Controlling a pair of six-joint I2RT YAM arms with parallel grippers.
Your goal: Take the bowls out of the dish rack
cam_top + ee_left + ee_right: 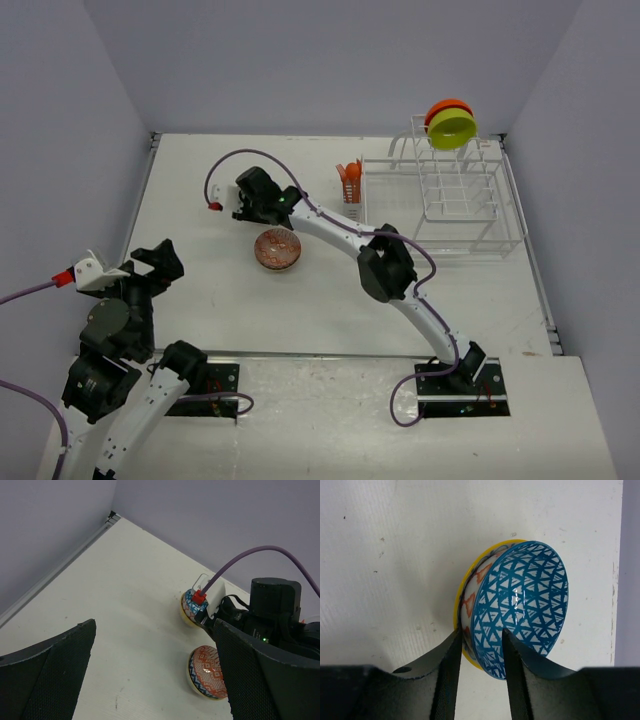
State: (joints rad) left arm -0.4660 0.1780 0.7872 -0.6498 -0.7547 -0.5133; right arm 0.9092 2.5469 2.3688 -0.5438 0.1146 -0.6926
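Note:
My right gripper [243, 206] reaches to the table's left-middle and is opening around the rim of the blue mosaic bowl [525, 605]. That bowl sits tilted on the table; it also shows in the left wrist view [189, 608]. A red-brown patterned bowl [278, 249] lies on the table just in front of it. An orange bowl [448, 106] and a yellow-green bowl [453, 130] stand on edge at the back of the white dish rack [470, 205]. My left gripper [150, 262] is open and empty at the near left.
A white holder with orange utensils hangs on the rack's left end. The right arm's elbow [385, 268] spans the middle of the table. Grey walls close the left, back and right sides.

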